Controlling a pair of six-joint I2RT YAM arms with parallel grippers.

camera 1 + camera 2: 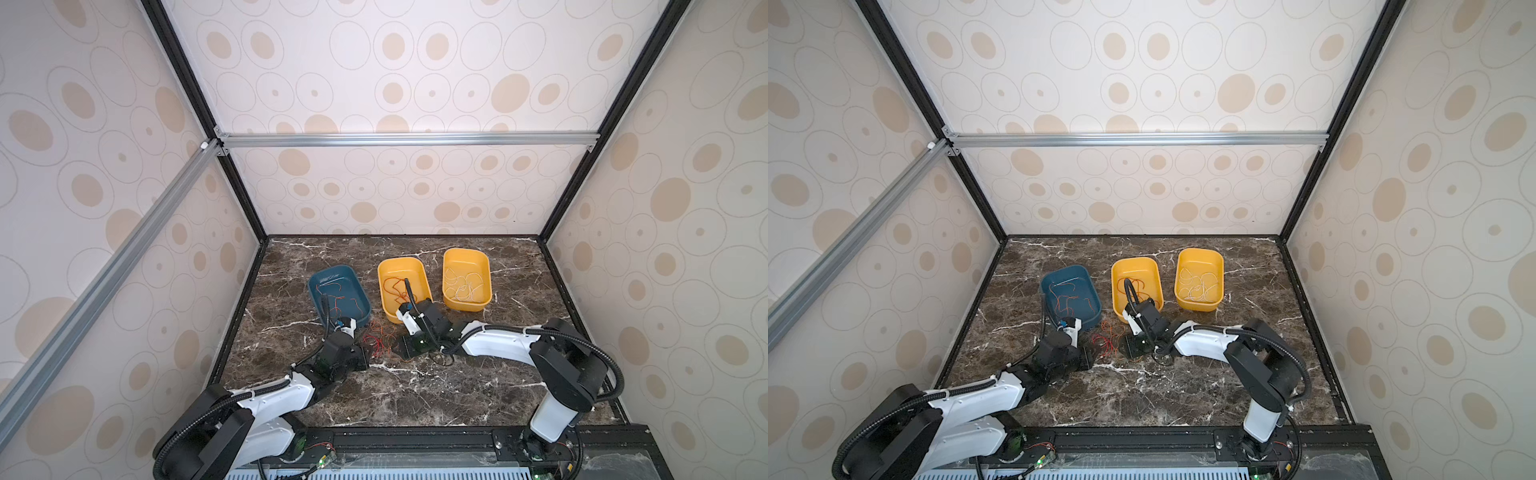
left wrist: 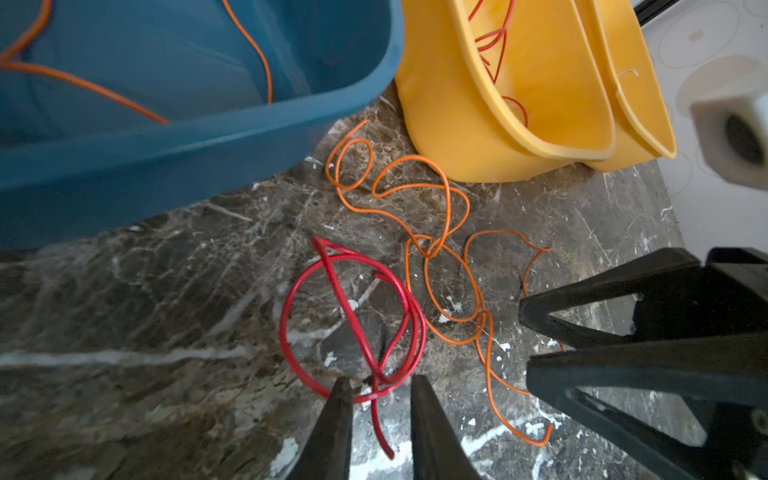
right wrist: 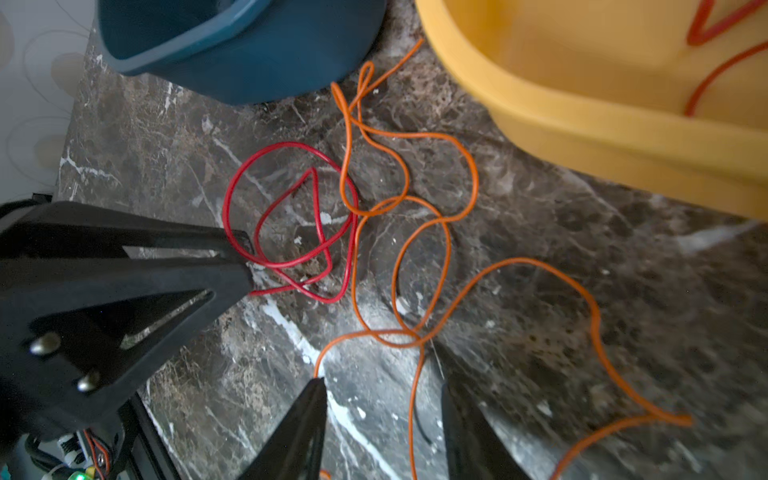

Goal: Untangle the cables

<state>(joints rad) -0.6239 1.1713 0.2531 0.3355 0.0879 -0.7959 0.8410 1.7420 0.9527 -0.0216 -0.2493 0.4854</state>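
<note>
The loose cables lie on the dark marble in front of the trays: a red cable [image 2: 340, 299] [image 3: 286, 144] curled in a ring, and a longer orange cable [image 2: 411, 158] [image 3: 519, 260] looping beside and across it. In both top views they show as a small tangle [image 1: 378, 340] [image 1: 1108, 338] between the two wrists. My left gripper [image 2: 380, 380] is down at the red ring, its jaws narrow but apart, with a red strand between the fingers. My right gripper [image 3: 380, 384] is open, low over the orange cable, one orange strand running between its fingers. The two grippers face each other closely.
A blue tray [image 1: 332, 268] holding orange cables stands just behind the tangle. A yellow tray [image 1: 401, 259] with red cables sits next to it, the right wrist over its near end. A second yellow tray [image 1: 465, 250] with white cables stands further right. Enclosure walls surround the table.
</note>
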